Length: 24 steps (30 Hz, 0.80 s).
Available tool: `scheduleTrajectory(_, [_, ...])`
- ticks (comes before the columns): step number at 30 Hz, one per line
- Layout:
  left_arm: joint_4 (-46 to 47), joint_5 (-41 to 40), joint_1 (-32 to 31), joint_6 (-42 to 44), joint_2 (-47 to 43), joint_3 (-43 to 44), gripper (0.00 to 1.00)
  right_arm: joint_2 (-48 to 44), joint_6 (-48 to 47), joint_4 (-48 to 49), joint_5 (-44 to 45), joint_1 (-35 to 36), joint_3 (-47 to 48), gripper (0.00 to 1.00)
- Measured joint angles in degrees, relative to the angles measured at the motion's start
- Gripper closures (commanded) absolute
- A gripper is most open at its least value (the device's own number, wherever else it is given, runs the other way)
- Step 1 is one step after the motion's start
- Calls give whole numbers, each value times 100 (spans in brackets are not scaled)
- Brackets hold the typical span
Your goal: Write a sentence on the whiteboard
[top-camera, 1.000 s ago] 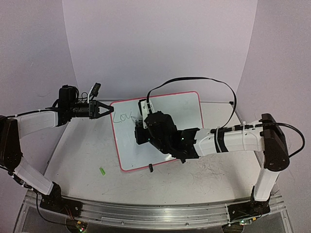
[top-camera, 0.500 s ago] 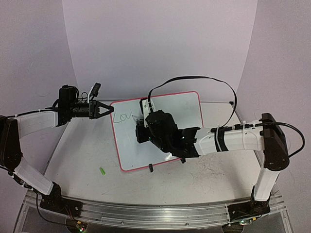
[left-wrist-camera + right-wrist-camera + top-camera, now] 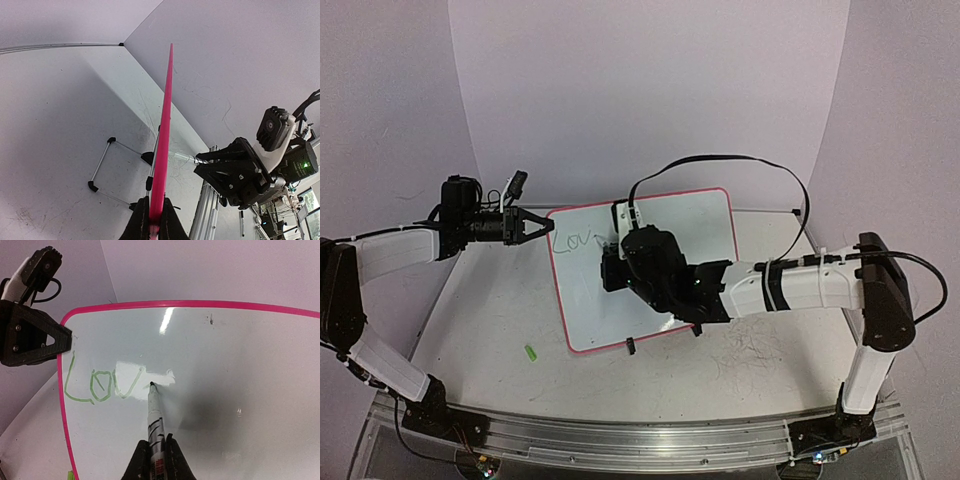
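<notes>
Left gripper (image 3: pixel 154 214) clamped on whiteboard (image 3: pixel 705 225) left rim: steadies board, propped tilted on table (image 3: pixel 490 320), against pen pressure. Right gripper (image 3: pixel 154 452) closed on marker (image 3: pixel 154 412). Tip at board just right of sentence (image 3: pixel 100 385), reading "Lov": next letter likely due.

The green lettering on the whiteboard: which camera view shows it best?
The right wrist view: the lettering reads "Lov" large and sharp, with the marker tip just right of it. The top view shows the same lettering small and faint. The left wrist view sees the whiteboard edge-on, so no writing.
</notes>
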Motion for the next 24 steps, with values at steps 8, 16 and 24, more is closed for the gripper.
scheduleTrajectory(8, [0, 0, 0, 0, 0, 0, 94, 0, 30, -33, 130, -18, 52, 100])
scheduleTrajectory(16, [0, 9, 0, 2, 0, 0, 94, 60, -69, -95, 120, -49, 283, 100])
scheduleTrajectory(24, [0, 20, 3, 0, 0, 0, 94, 105, -76, -94, 66, -55, 324, 100])
